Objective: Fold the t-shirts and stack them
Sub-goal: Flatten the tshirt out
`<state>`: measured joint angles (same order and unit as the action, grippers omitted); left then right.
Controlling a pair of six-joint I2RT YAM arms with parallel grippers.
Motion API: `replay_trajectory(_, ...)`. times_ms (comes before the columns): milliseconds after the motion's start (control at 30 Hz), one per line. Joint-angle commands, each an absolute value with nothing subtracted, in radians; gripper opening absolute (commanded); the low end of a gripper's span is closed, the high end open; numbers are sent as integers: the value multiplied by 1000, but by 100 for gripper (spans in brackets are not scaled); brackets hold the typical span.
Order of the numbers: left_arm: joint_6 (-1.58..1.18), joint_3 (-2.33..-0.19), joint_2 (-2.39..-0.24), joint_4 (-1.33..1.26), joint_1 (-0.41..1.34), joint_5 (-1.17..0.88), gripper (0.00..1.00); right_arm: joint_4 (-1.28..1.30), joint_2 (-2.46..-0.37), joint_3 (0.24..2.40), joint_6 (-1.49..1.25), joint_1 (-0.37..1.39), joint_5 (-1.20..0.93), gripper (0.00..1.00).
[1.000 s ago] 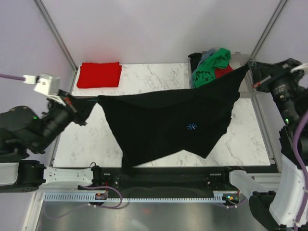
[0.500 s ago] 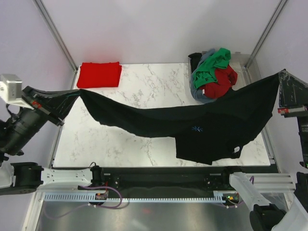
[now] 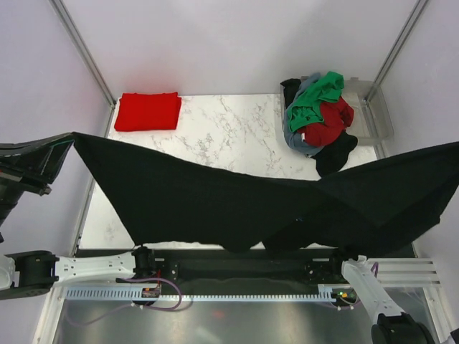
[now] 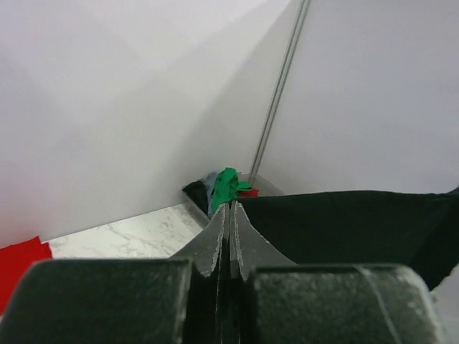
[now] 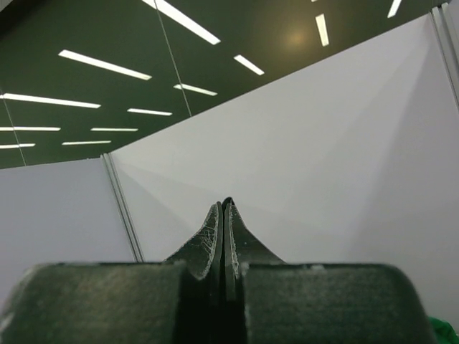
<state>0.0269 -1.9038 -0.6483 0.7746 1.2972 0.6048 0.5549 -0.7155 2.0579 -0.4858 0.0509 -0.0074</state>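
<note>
Held black shirt [image 3: 215, 201] stretched in the air over the near surface [image 3: 229, 136], one corner pinched in the closed left gripper [image 4: 229, 209], other end in the closed right gripper [image 5: 223, 206], with folded red shirt [image 3: 148, 111] far-left and loose pile [image 3: 319, 115] far-right.

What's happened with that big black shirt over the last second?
The left gripper and right gripper swung apart, each to its own side, both still pinched shut, spreading the black shirt wide above the table. Nothing was let go. The folded red shirt and the heap of shirts stayed put.
</note>
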Motion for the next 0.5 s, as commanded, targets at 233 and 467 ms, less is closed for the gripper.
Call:
replay_trajectory(233, 526, -1506, -879, 354, 1286, 1137, 2, 443, -1087, 1892, -652, 34, -258, 0)
replay_trajectory(467, 269, -1372, -1044, 376, 858, 850, 2, 426, -1427, 1781, -468, 266, -8, 0)
